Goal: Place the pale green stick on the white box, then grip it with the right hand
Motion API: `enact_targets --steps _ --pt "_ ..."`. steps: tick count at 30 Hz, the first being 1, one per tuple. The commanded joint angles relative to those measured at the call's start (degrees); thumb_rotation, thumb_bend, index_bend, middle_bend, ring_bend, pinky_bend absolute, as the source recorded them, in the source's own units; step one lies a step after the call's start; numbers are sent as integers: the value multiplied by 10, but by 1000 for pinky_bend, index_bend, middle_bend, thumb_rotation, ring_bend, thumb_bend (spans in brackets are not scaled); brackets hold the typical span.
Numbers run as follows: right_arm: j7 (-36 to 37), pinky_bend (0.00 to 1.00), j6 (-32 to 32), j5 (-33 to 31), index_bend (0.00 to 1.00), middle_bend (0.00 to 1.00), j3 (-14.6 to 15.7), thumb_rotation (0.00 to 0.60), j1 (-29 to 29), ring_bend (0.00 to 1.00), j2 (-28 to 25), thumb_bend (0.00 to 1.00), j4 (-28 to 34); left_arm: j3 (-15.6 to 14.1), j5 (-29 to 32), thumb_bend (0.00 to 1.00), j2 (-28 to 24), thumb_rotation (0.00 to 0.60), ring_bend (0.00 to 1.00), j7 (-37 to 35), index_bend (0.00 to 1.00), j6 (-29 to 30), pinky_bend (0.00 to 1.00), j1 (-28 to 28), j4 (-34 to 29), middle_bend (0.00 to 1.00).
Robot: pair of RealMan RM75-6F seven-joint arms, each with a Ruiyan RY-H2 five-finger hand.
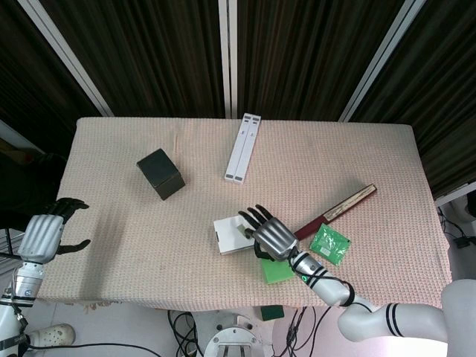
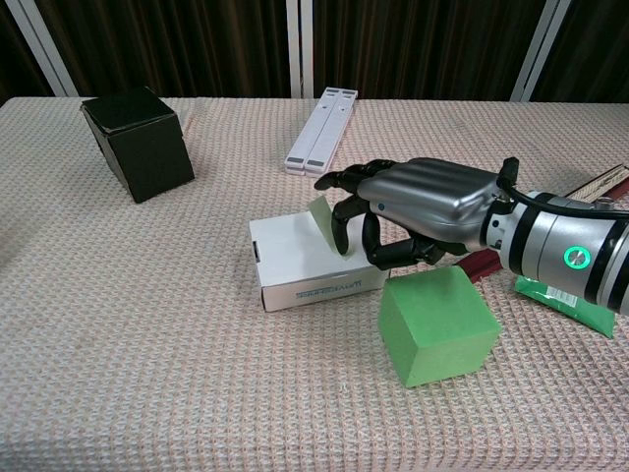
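Over the white box (image 2: 300, 254) near the table's front edge, the right hand (image 2: 418, 208) curls down, its fingers (image 2: 341, 224) touching the pale green stick (image 2: 320, 211), which stands tilted on the box top; a green cube (image 2: 436, 326) sits just beside the box; the left hand (image 1: 44, 235) hangs off the table's left end, fingers loosely apart, holding nothing
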State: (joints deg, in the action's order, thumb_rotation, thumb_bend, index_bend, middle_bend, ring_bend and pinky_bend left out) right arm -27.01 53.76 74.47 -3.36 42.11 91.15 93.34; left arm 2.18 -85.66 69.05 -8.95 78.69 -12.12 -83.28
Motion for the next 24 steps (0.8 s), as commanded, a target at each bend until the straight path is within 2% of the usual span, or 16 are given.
enact_targets --steps 1,15,24 --pt "2 0 1 1 415 0 -2 259 0 0 -1 1000 0 0 -1 25 0 600 168 0 297 0 240 0 0 247" --pt "-14 0 -17 -27 415 0 0 259 7 0 13 1000 -22 1 3 25 1 600 168 -1 296 -7 240 -2 4 247" --pt "16 0 18 13 415 0 -3 258 -5 0 -12 1000 9 2 3 25 0 600 168 -3 297 -3 240 -1 4 246"
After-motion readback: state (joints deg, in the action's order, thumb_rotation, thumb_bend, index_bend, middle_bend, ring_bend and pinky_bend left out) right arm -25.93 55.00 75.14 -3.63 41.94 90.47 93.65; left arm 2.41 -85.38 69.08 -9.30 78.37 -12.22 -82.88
